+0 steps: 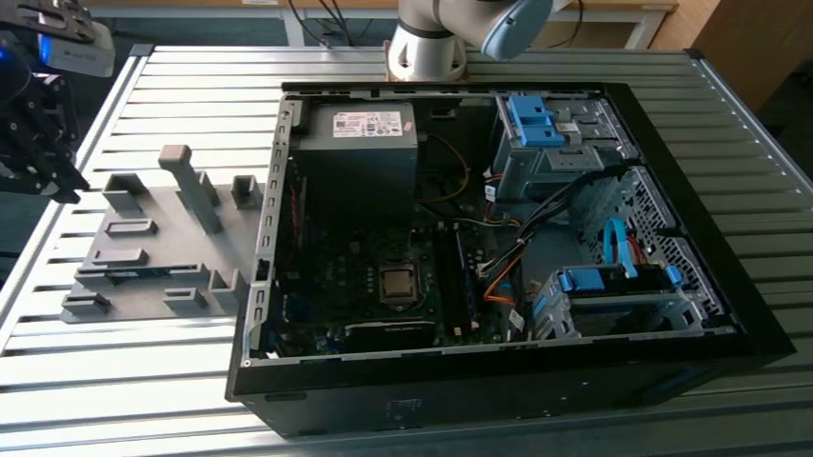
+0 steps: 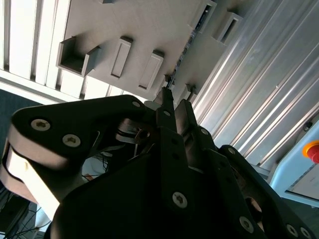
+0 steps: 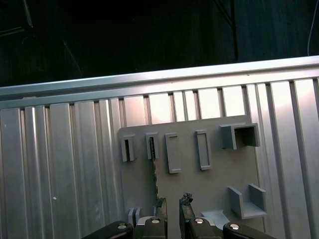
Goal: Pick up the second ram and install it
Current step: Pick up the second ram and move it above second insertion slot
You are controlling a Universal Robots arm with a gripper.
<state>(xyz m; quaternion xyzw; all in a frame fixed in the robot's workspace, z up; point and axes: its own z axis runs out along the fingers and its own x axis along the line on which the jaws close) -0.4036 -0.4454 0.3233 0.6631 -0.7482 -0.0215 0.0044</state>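
Observation:
The second ram (image 3: 155, 174) is a thin strip standing on edge in the slots of the grey holder plate (image 3: 209, 184). In the second wrist view the ram (image 2: 187, 47) runs along the plate (image 2: 149, 30) just beyond my fingertips. My gripper (image 3: 173, 201) hangs above the plate with its black fingers a narrow gap apart. Nothing is between them, and the strip lies just beside one finger. In the exterior view the gripper (image 1: 38, 133) hovers high at the far left, above the holder plate (image 1: 152, 248), where the ram (image 1: 124, 273) lies low near the front.
An open black computer case (image 1: 508, 400) lies on the slatted metal table (image 1: 152, 400), at the exterior view's right of the holder plate. Its motherboard (image 1: 381, 286), power supply (image 1: 362, 124) and blue drive cages (image 1: 610, 281) are exposed. One tall grey post rises from the plate.

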